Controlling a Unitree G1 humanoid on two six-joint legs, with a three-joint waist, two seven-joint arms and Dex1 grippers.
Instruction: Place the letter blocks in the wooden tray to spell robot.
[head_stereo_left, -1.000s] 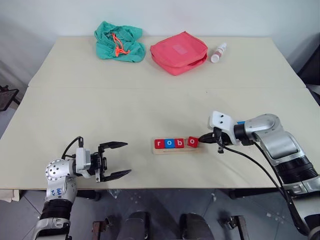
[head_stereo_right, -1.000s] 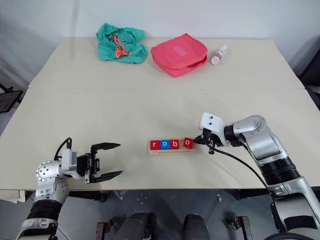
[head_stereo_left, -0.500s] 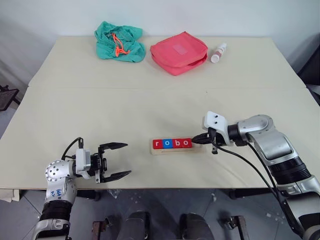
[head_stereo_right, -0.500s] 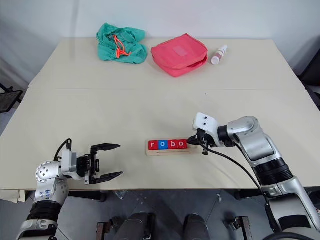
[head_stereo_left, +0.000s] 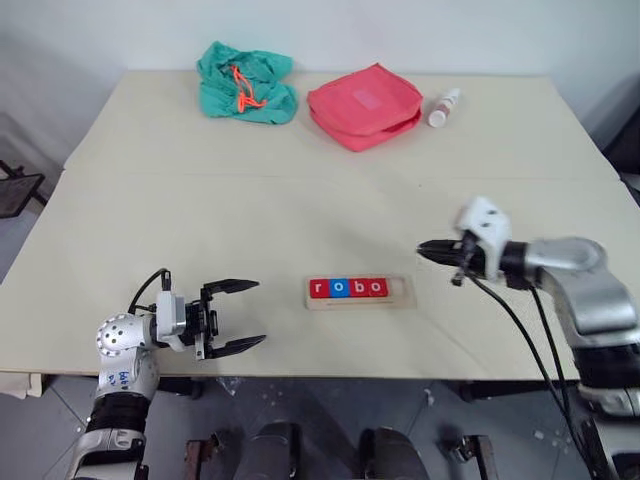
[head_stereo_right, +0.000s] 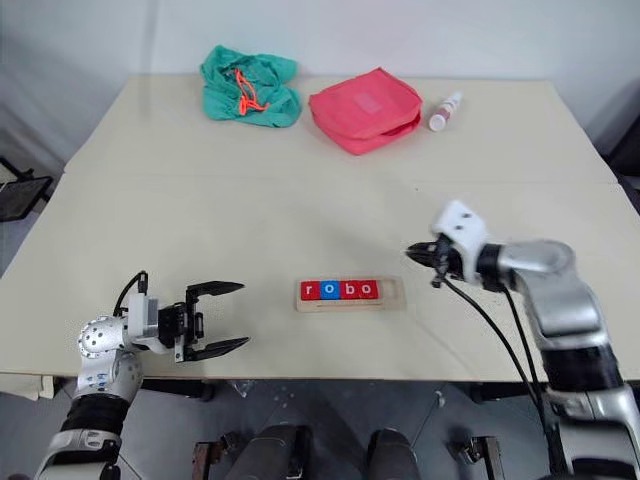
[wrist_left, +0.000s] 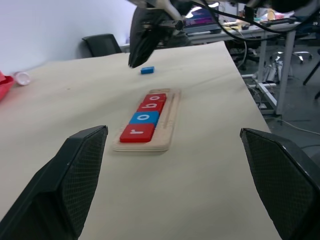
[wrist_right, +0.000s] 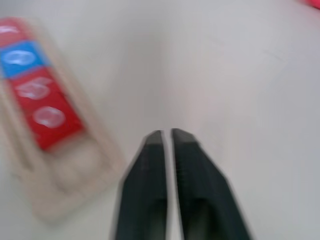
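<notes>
Change: the 4th block (head_stereo_left: 377, 288) was seated in the wooden tray (head_stereo_left: 400, 291); right gripper (head_stereo_left: 428, 250) withdrawn, jaws nearly together, holding nothing.
Left gripper (head_stereo_left: 232, 316): jaws spread, holding nothing.
Remaining: blue block (wrist_left: 147, 70) beyond the wooden tray.

Table (head_stereo_left: 300, 200): matt, smooth pale laminate look. Wooden tray (head_stereo_left: 398, 292): light unfinished wood, layered edge in left wrist view. Letter blocks (head_stereo_left: 347, 288): red/blue, smooth w/ slight sheen, white letters. Green bag (head_stereo_left: 245, 82): crumpled cloth, orange cord. Red pouch (head_stereo_left: 365, 104): soft fabric, matt. Small bottle (head_stereo_left: 441, 107): glossy white plastic. Left gripper (head_stereo_left: 233, 316): black matt fingers (wrist_left: 75, 175), textured pads.
</notes>
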